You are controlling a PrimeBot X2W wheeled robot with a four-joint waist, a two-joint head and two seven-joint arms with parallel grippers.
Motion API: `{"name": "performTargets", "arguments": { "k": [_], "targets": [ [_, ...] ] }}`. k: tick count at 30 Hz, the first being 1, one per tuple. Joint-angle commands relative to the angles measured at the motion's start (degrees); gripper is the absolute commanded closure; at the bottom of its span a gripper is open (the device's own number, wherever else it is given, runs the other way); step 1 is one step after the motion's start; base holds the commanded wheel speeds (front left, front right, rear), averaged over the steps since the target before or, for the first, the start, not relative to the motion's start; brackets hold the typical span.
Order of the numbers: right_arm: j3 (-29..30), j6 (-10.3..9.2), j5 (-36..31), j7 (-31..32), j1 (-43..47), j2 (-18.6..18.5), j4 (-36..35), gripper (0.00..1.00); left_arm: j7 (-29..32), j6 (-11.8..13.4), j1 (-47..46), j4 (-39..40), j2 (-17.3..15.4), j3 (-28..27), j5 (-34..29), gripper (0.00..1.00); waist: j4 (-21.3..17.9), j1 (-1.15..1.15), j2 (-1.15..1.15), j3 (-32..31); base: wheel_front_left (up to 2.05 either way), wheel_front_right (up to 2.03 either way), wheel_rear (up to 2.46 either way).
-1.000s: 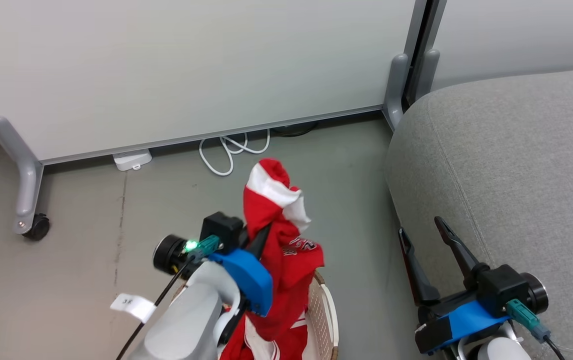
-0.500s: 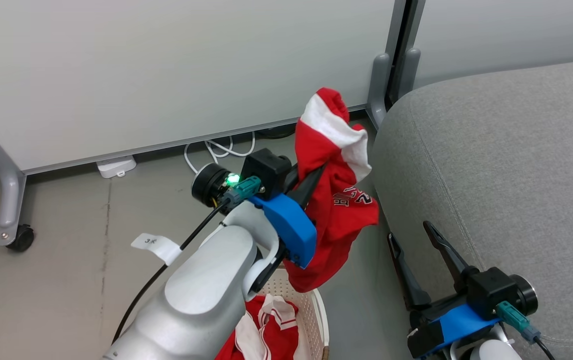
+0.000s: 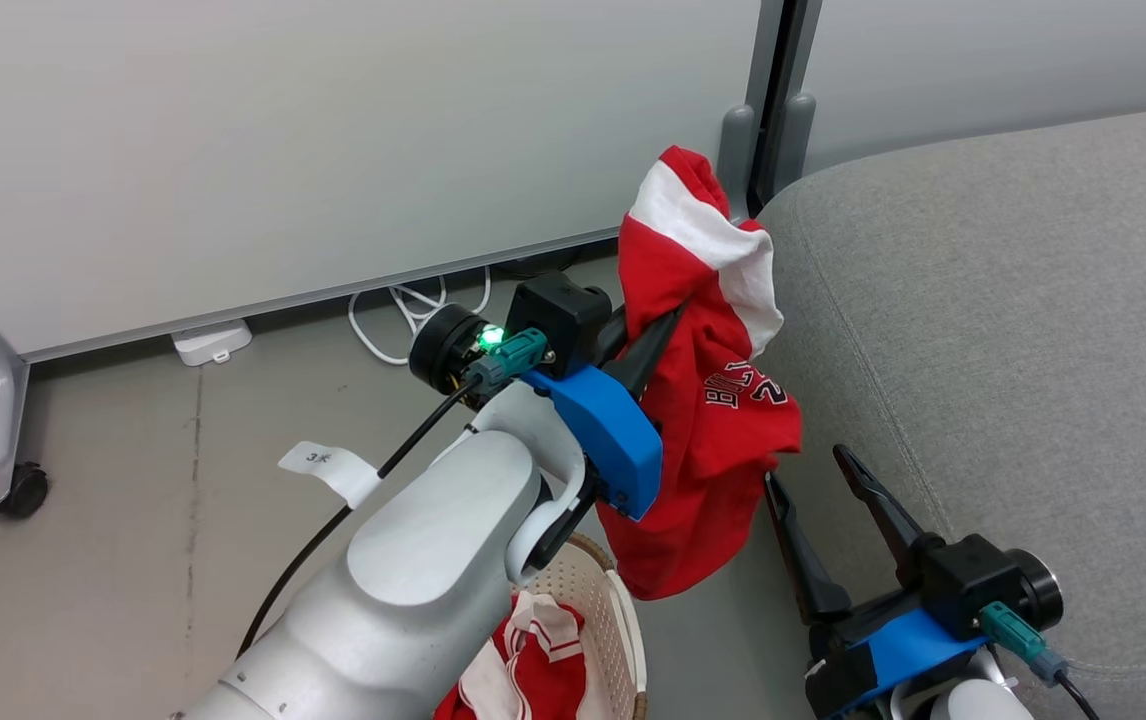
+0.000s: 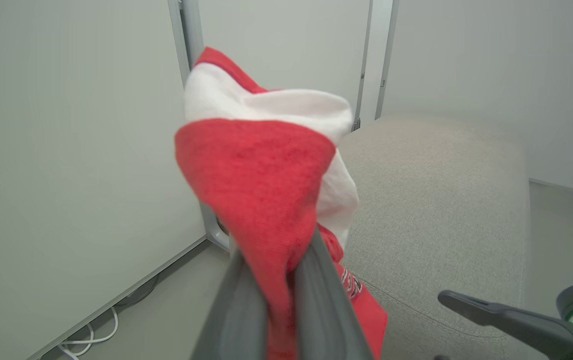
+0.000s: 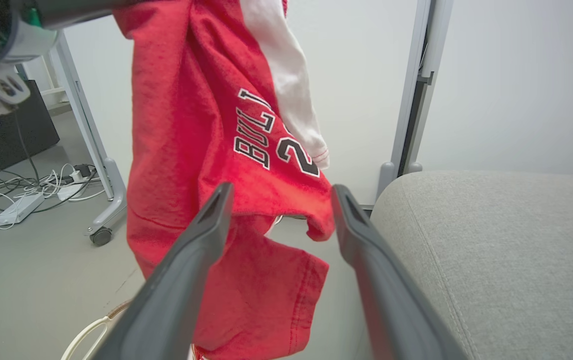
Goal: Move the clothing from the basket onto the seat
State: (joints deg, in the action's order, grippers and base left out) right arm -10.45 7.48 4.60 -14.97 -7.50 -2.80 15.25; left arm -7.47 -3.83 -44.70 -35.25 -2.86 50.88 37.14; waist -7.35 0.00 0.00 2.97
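The left claw (image 3: 673,315) is clamped tight on a red shirt (image 3: 723,400). In the left wrist view its two dark fingers (image 4: 321,300) stand pressed together with a fold of the cloth pinched between them. The claw points up and to the right, toward the rounded corner of the grey seat (image 3: 1013,300). Behind it the wrist carries a blue block and a small green light, and the pale forearm slopes down from there to the lower left of the head view. A bunch of the shirt stands up above the fingertips, red at the very top with a broad white band under it. The rest hangs below the claw in loose folds, showing black-and-white letters and a number. Its lower hem dangles clear above the floor between the basket (image 3: 623,620) and the seat's front edge. Whether the cloth touches the seat cannot be told. A second red and white garment (image 3: 533,660) lies in the basket, partly hidden by the forearm. The right claw (image 3: 806,468) hangs low beside the seat's front, its fingers spread wide with nothing between them.
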Motion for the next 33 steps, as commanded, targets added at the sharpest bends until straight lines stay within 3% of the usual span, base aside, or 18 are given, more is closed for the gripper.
{"name": "performTargets", "arguments": {
  "k": [1,12,18,33],
  "targets": [
    [-0.2,0.03,-0.2,0.0,-0.5,-0.2,0.1,0.0,-0.5,0.4,-1.1,-0.4,-0.1,0.4,0.6,1.0,0.0,0.0,0.0,0.1,0.0,0.0,0.0],
    [-8.5,0.03,2.7,3.5,-4.9,-0.2,2.6,0.0,-1.7,1.1,-2.9,-1.6,-0.1,4.0,3.4,1.0,0.3,0.0,0.0,0.8,0.0,0.0,0.0],
    [-11.7,0.03,5.0,4.9,-11.0,-0.1,8.3,0.0,-2.0,1.3,-4.0,-1.6,-0.1,5.9,4.8,1.0,0.4,0.0,0.0,1.0,0.0,0.0,0.0],
    [-17.7,0.03,11.6,1.8,-22.6,-0.2,22.4,0.0,-3.3,2.4,-5.2,-1.3,0.0,10.5,8.5,1.0,1.9,0.0,0.0,0.2,0.0,0.0,0.0]
  ]
}}
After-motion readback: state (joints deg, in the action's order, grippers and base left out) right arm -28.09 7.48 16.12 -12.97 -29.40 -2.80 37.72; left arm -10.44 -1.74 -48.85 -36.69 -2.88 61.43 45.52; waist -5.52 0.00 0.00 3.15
